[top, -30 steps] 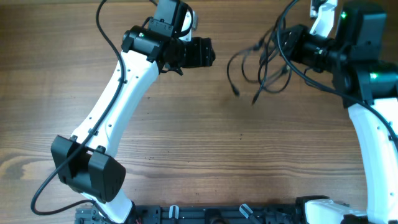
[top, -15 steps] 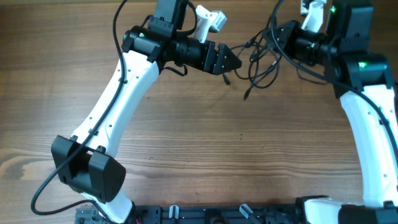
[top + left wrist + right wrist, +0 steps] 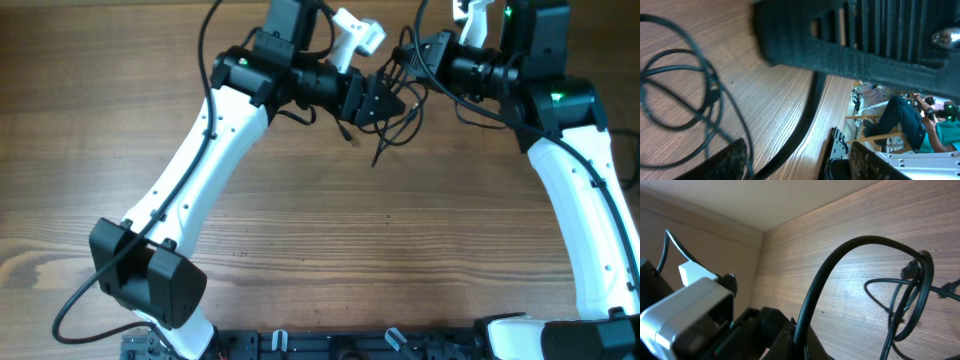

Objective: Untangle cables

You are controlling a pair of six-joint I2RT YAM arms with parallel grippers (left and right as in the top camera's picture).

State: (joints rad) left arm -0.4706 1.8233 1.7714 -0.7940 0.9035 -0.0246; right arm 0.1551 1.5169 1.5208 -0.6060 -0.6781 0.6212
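The cables [image 3: 413,118] are a tangle of thin black cords hanging above the table's far middle, one loose end [image 3: 377,158] dangling lowest. My right gripper [image 3: 432,58] is shut on them from the right; in its wrist view one strand [image 3: 840,265] arches out of the shut gripper [image 3: 807,340], and loops [image 3: 912,300] hang beyond. My left gripper [image 3: 398,100] reaches into the tangle from the left. In its wrist view the gripper [image 3: 800,162] is open, a black strand [image 3: 807,120] runs between its fingers [image 3: 732,160], and thin loops [image 3: 710,95] lie left of them.
The wooden table [image 3: 330,230] spreads under both arms. The left arm's white link [image 3: 190,190] crosses the left half diagonally; the right arm [image 3: 580,210] stands along the right edge. A black rail [image 3: 350,342] runs along the near edge.
My left gripper has swung right into the tangle, its jaws narrowing. The right gripper has carried the cables leftward toward it.
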